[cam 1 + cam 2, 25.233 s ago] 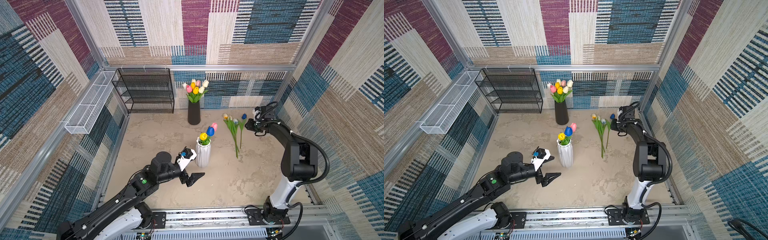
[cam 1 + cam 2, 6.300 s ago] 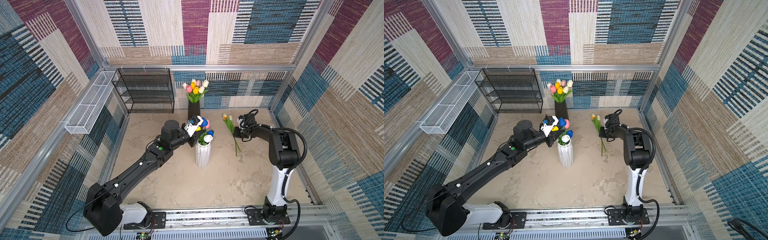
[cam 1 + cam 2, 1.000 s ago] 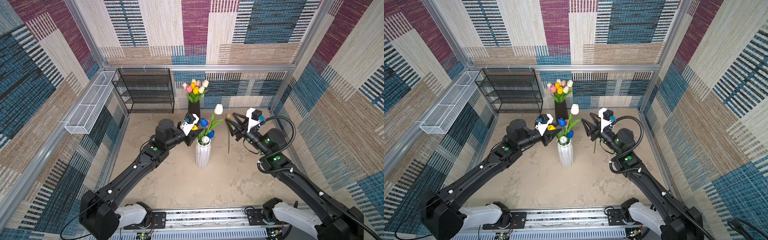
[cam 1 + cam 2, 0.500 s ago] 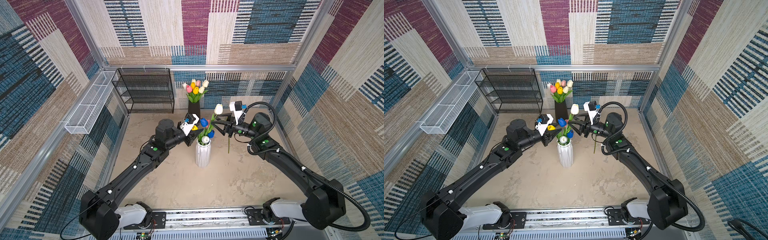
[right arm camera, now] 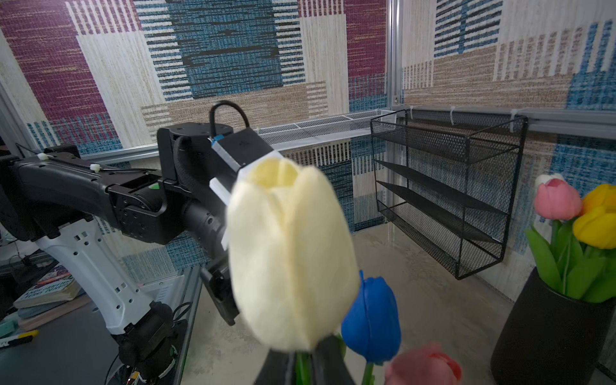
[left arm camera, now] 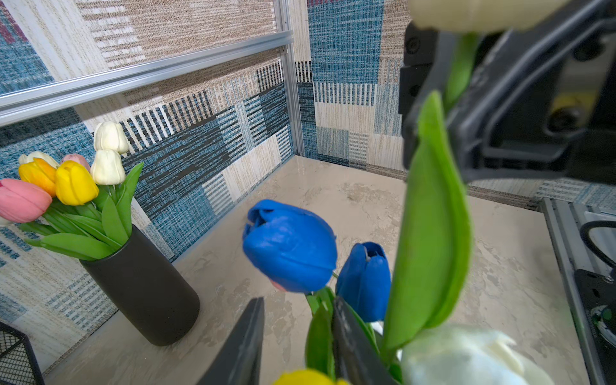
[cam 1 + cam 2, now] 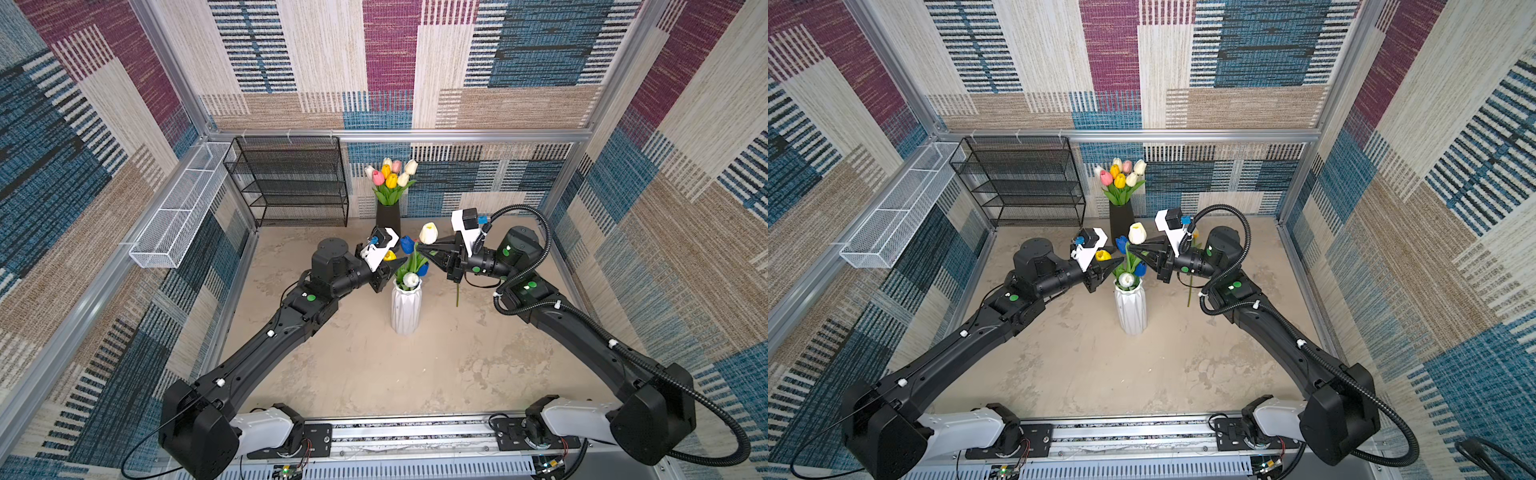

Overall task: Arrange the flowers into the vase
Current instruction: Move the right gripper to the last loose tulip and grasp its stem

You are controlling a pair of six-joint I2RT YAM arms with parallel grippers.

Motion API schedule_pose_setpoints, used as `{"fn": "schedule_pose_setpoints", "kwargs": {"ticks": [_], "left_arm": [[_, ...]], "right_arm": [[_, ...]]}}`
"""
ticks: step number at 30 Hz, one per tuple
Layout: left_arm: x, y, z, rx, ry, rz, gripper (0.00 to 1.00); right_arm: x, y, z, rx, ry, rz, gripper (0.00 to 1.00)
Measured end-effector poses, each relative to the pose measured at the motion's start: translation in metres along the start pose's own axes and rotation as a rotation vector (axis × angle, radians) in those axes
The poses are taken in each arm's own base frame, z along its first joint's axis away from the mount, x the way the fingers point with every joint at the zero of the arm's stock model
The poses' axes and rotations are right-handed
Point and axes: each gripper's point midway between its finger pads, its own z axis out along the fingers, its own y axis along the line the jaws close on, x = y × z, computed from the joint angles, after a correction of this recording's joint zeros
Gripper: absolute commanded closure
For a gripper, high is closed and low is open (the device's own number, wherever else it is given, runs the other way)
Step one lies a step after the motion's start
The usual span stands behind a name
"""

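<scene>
Two grippers are meeting over a white vase (image 7: 406, 309) that is standing mid-table. The right gripper (image 5: 301, 360) is pinching the green stem of a cream tulip (image 5: 290, 253) just under its head, fingers pressed tight on it. The bloom is rising above the rest, its stem leading down into the bunch at the vase mouth; how deep it sits I cannot tell. Gripping so high is probably meant to steer it straight down.

The left gripper (image 6: 296, 310) is hovering with fingers part-spread around the stems below a blue tulip (image 6: 290, 246), not squeezing. It seems to be fencing the bunch aside. The other flowers (image 7: 409, 270), blue, yellow and white, are sitting in the vase.

One loose stem (image 7: 457, 296) is lying on the tabletop (image 7: 374, 374) near the vase. A black vase (image 7: 388, 216) of tulips is standing at the rear.
</scene>
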Motion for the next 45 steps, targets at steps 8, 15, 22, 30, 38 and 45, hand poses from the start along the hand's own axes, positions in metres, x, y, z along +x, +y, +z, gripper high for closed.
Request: {"fn": "schedule_pose_setpoints", "kwargs": {"ticks": [8,15,22,30,38,45], "left_arm": [[0.000,0.000,0.000,0.000,0.000,0.000,0.62],[-0.001,0.000,-0.001,-0.001,-0.002,0.001,0.62],[-0.001,0.000,-0.001,-0.001,-0.002,0.001,0.63],[0.000,0.000,0.001,0.000,0.000,0.000,0.63],[0.001,0.001,0.004,0.001,0.002,-0.001,0.63],[0.004,0.002,0.006,0.003,0.009,-0.004,0.63]], "right_arm": [[-0.010,-0.012,-0.004,0.119,-0.003,-0.030,0.98],[-0.024,-0.014,-0.009,0.172,-0.003,-0.067,0.98],[-0.004,-0.017,0.000,0.165,0.039,-0.069,0.98],[0.053,0.000,0.013,0.053,0.129,-0.061,0.96],[0.084,-0.007,0.010,0.078,0.165,-0.089,0.61],[0.046,-0.005,-0.002,0.161,0.093,-0.135,0.35]]}}
